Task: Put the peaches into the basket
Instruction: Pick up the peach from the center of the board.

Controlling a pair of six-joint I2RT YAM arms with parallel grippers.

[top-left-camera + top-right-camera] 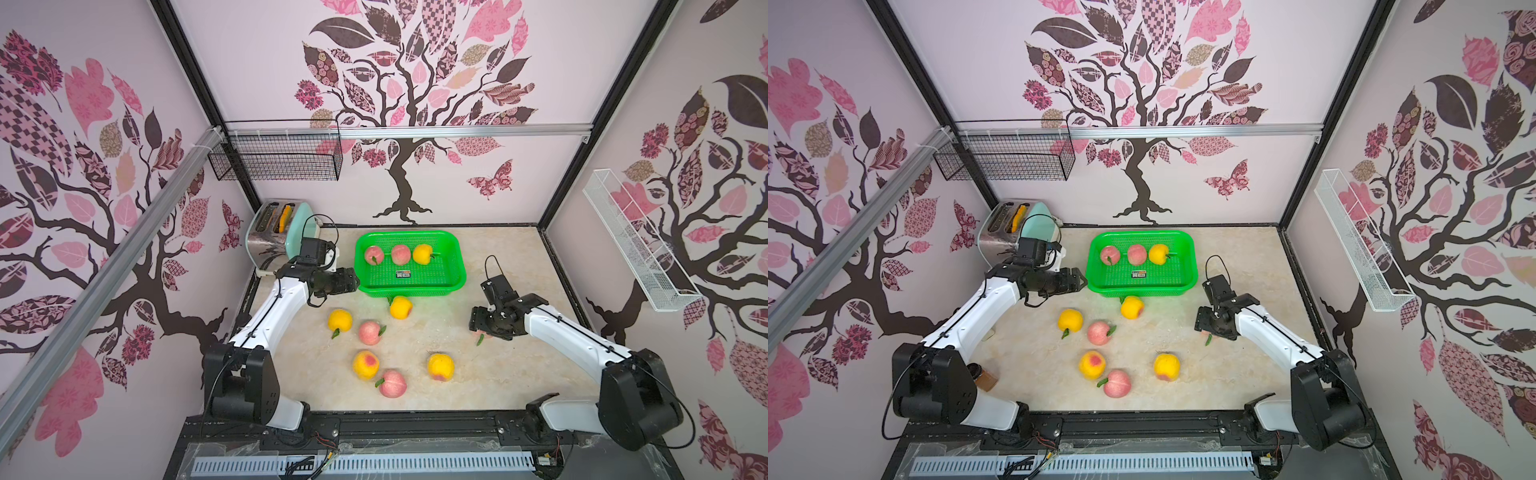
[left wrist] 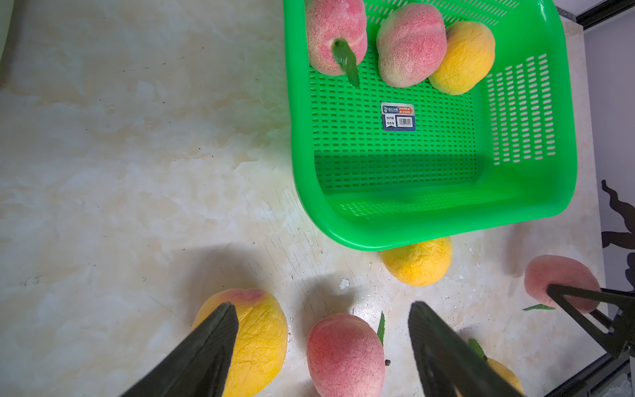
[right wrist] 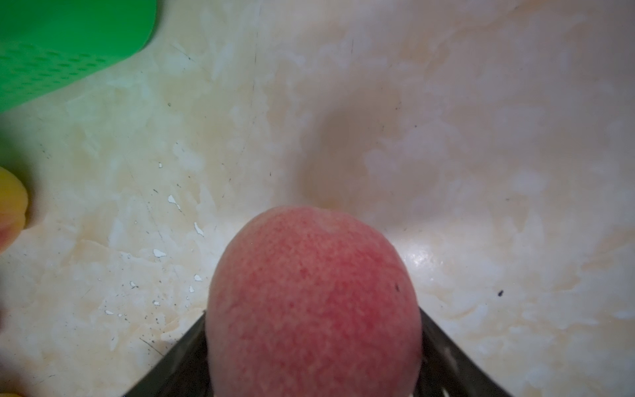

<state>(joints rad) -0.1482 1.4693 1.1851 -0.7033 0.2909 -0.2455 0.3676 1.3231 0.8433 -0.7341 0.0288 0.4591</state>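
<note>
Three peaches (image 1: 400,254) line the far side of the basket (image 1: 409,291), six lie loose on the worktop (image 1: 498,374), and one pink peach (image 3: 312,302) sits pinched in the right gripper (image 1: 480,328), low at the worktop off the basket's near-right corner. It should rise clear of the rim, then travel left and far to release low over the bare mesh floor. The left gripper (image 2: 323,309) hangs spread and empty by the near-left corner.

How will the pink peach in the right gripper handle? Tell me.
The pink peach is round, so it would probably roll on the smooth table if released. Its matte, speckled skin looks grippy; the right gripper, closed on both flanks, likely won't slip. No denting shows, so it seems fairly firm.
</note>
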